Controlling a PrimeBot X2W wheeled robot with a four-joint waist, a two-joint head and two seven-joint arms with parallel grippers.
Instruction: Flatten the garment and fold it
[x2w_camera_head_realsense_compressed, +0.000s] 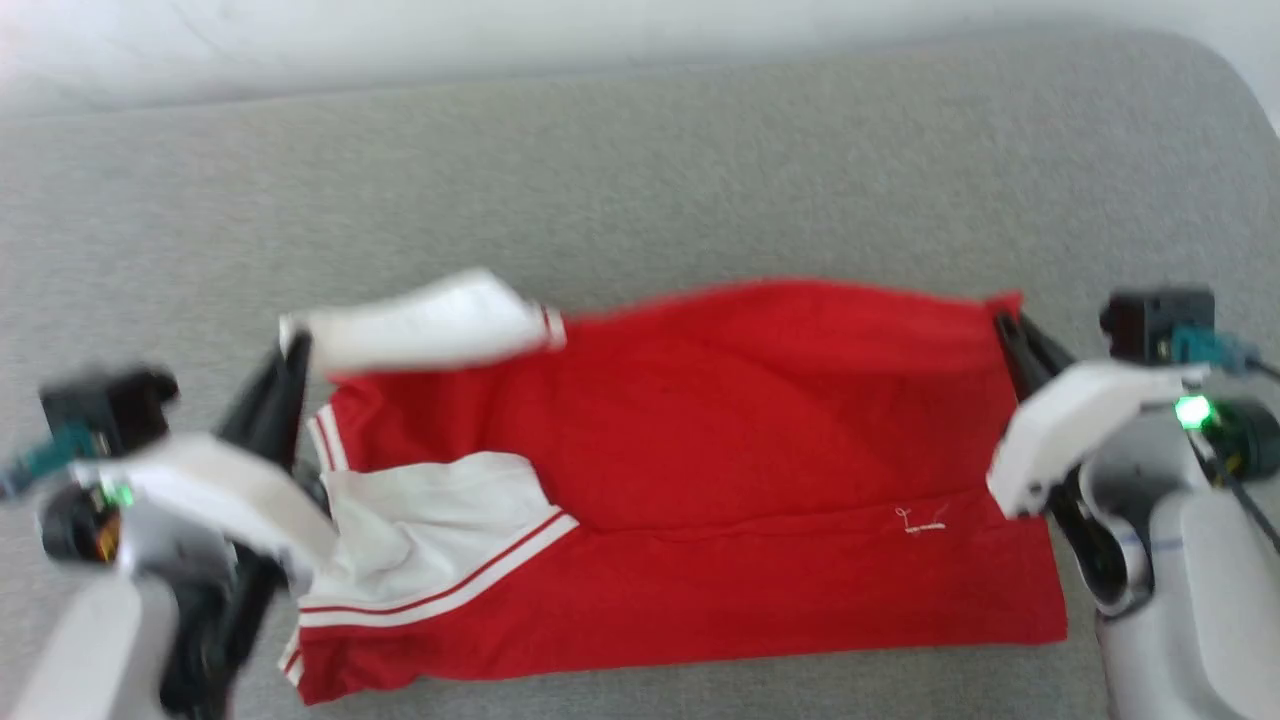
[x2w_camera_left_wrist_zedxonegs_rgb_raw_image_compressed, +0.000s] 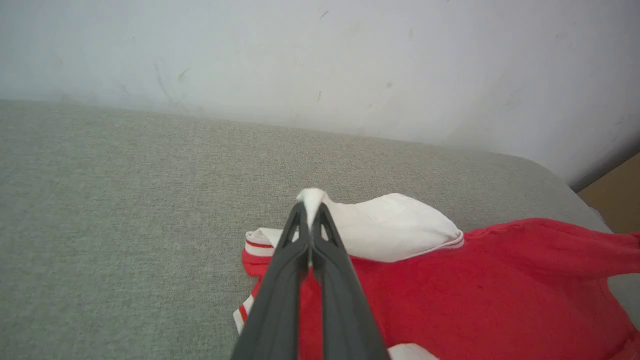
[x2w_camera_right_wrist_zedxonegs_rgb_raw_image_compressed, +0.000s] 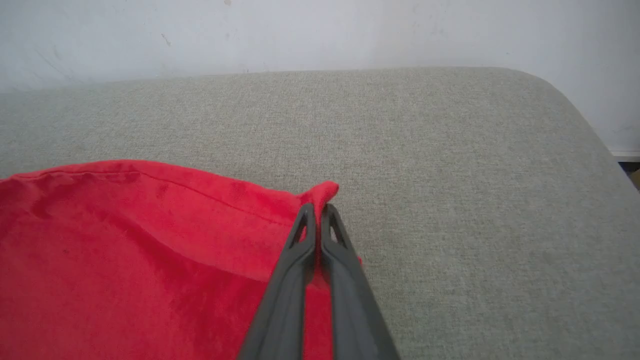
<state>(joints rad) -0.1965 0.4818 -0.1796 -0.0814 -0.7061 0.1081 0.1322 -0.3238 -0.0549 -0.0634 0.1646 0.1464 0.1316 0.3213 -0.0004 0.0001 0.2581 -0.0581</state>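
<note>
- Head view: the shirt (x2w_camera_head_realsense_compressed: 760, 420) lay across the middle of the grey cushion (x2w_camera_head_realsense_compressed: 640, 180), neck end toward the robot's left and hem toward its right. Its far long edge was raised off the cloth below.
- The left gripper (x2w_camera_head_realsense_compressed: 296, 345) was closed on the tip of the far white sleeve (x2w_camera_head_realsense_compressed: 430, 325). The right gripper (x2w_camera_head_realsense_compressed: 1003, 322) was closed on the far hem corner (x2w_camera_head_realsense_compressed: 1005, 302). Between them the red edge hung in a shallow sag.
- That sag suggested light, limp fabric that would drape and crease rather than hold a shape. It would probably slip from a thin pinch if tugged hard.
- The near sleeve (x2w_camera_head_realsense_compressed: 440, 540) lay folded over the body and the near hem sat flat. Seams and corners looked the surest places to hold.
- Left wrist view: the jaws were pressed together with a nub of white cloth between the fingertips (x2w_camera_left_wrist_zedxonegs_rgb_raw_image_compressed: 299, 215), so the bite looked small.
- Bare cushion (x2w_camera_left_wrist_zedxonegs_rgb_raw_image_compressed: 125, 200) ran wide to that view's left and ahead, up to the wall (x2w_camera_left_wrist_zedxonegs_rgb_raw_image_compressed: 320, 60).
- Right wrist view: the jaws were shut on the hem corner (x2w_camera_right_wrist_zedxonegs_rgb_raw_image_compressed: 324, 192), which poked just past the fingertips (x2w_camera_right_wrist_zedxonegs_rgb_raw_image_compressed: 305, 220). The hemline (x2w_camera_right_wrist_zedxonegs_rgb_raw_image_compressed: 200, 187) ran slack away from the pinch.
- Open cushion (x2w_camera_right_wrist_zedxonegs_rgb_raw_image_compressed: 450, 175) stretched beyond the corner. Its rounded end (x2w_camera_right_wrist_zedxonegs_rgb_raw_image_compressed: 575, 105) curved down on that view's right.
- I judged there was ample room to carry the edge away from the robot, and less off the hem end.
</note>
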